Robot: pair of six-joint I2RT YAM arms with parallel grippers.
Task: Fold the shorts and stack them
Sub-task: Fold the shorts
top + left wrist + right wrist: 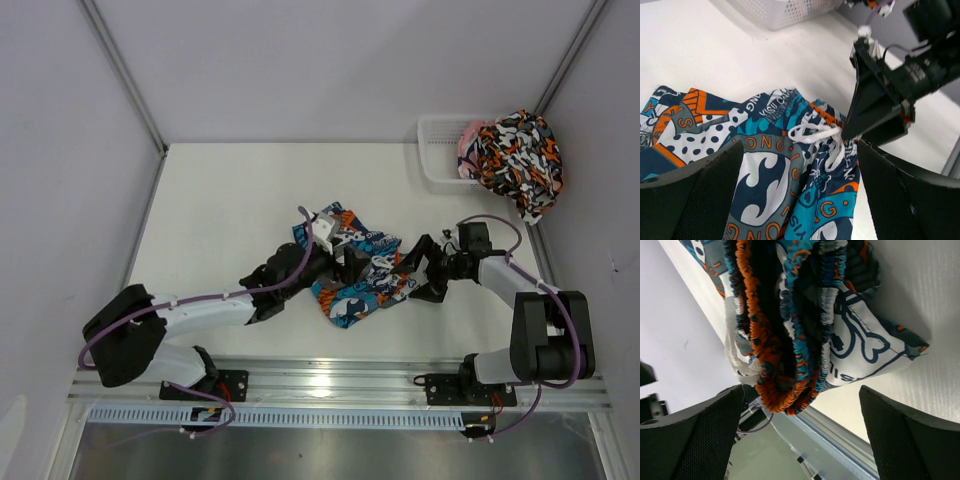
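The teal-blue, orange and white shorts (352,268) lie bunched on the table's middle. In the left wrist view they (765,170) fill the space between my fingers, with a white drawstring (815,134) on top. My left gripper (345,262) is open, well above the shorts. My right gripper (415,270) is open at the shorts' right edge, its fingers on either side of the gathered orange waistband (765,350). The blotched orange, black, white and grey shorts (520,160) hang over the basket at the back right.
A white plastic mesh basket (440,150) stands at the back right corner, also showing in the left wrist view (780,12). Grey walls close in the table on three sides. A metal rail (340,380) runs along the near edge.
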